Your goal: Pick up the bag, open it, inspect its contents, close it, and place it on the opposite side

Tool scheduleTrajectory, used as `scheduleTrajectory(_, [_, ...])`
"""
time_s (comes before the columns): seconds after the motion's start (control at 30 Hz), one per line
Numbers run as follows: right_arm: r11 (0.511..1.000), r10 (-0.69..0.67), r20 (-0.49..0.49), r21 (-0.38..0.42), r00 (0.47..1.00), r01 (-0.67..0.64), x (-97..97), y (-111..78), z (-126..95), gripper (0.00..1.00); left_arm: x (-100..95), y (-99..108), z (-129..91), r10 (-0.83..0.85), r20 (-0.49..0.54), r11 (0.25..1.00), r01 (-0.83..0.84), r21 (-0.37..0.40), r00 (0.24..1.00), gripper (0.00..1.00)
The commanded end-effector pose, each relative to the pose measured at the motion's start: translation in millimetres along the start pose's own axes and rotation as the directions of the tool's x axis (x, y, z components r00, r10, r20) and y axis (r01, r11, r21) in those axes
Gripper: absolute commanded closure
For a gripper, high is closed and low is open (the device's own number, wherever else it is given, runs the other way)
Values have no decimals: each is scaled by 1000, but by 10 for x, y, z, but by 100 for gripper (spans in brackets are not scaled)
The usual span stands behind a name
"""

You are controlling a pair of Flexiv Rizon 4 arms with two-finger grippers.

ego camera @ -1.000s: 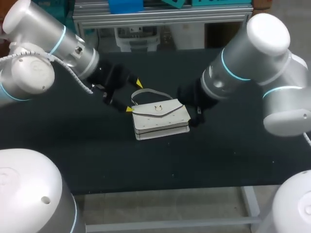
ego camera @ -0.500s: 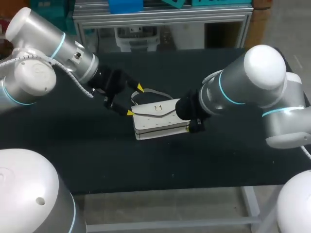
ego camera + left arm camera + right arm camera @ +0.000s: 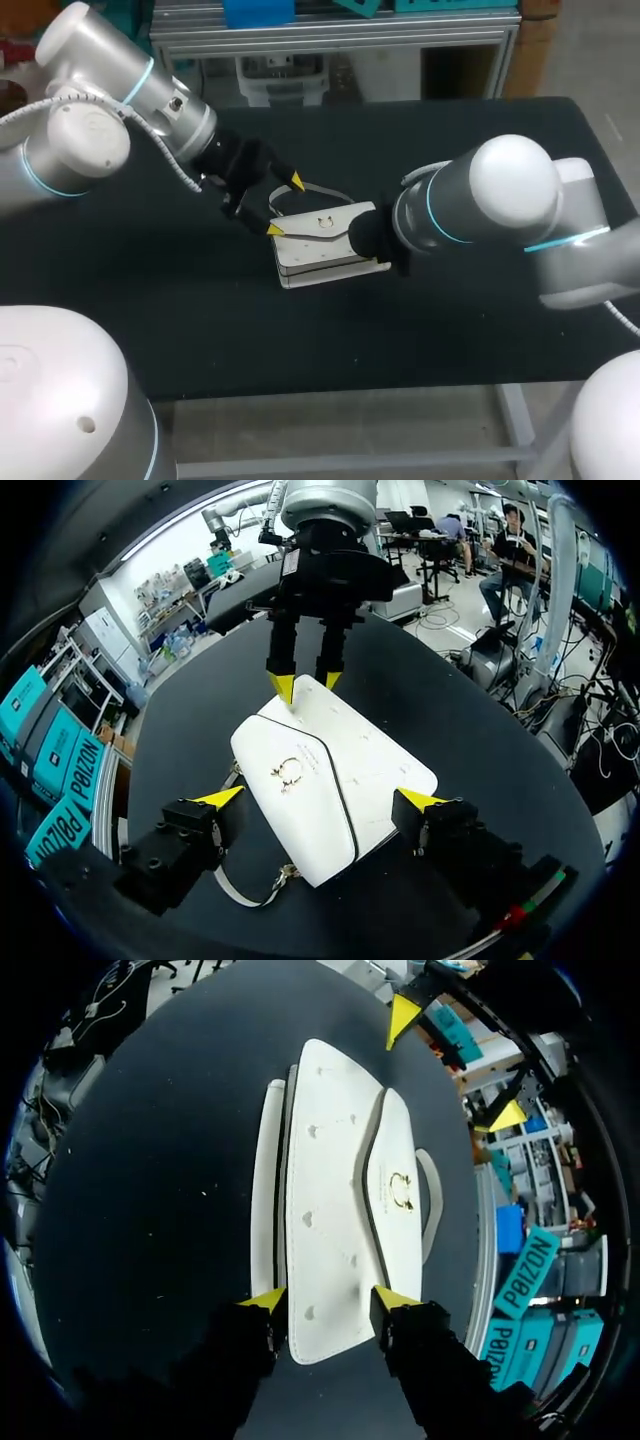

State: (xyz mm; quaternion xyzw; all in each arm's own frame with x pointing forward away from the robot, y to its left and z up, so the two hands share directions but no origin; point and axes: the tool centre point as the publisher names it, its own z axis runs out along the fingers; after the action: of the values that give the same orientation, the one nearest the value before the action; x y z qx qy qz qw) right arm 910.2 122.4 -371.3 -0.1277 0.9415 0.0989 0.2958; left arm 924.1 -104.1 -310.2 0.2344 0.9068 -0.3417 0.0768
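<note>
White leather flap handbag [image 3: 325, 245] flat on black table [image 3: 450, 330], flap shut, not yet lifted. It is flanked by wide-spread left gripper [image 3: 285, 205] and narrowly parted right gripper [image 3: 330, 1300] — all steps left.

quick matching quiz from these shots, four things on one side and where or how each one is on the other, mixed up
Things:
1. bag
2. left gripper
3. right gripper
4. clasp

Place or state:
a. small metal piece on the flap
b. white, lying flat on the black table
c. open, straddling one end of the bag
d. at the bag's other end, opposite the other arm

Pairs: 1-b, 2-c, 3-d, 4-a
</note>
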Motion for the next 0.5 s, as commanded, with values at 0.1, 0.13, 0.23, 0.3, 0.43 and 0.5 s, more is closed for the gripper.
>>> scheduleTrajectory(0.1, [1000, 0, 52, -10, 999, 0, 15, -39, 142, 48, -36, 23, 38, 2, -18, 1000, -2, 4, 1000, 0])
scheduleTrajectory(0.13, [1000, 0, 51, -10, 999, 0, 9, -44, 158, 51, -38, 21, 47, 3, -21, 1000, -3, 4, 1000, 0])
scheduleTrajectory(0.23, [1000, 1, 47, -11, 999, 0, -9, -50, 196, 62, -41, 20, 67, 6, -29, 1000, -6, 3, 1000, 0])
scheduleTrajectory(0.3, [1000, 2, 47, -11, 999, -1, -17, -47, 213, 92, -42, 22, 72, 7, -31, 1000, -7, 1, 999, 0])
scheduleTrajectory(0.43, [1000, 6, 59, -14, 998, -5, 17, 17, 193, 100, -41, 26, 77, 14, -15, 1000, -14, 9, 1000, 0])
scheduleTrajectory(0.5, [1000, 11, 68, -9, 998, -11, 41, 40, 175, 100, -37, 27, 79, 19, 2, 1000, -19, 14, 1000, 0])
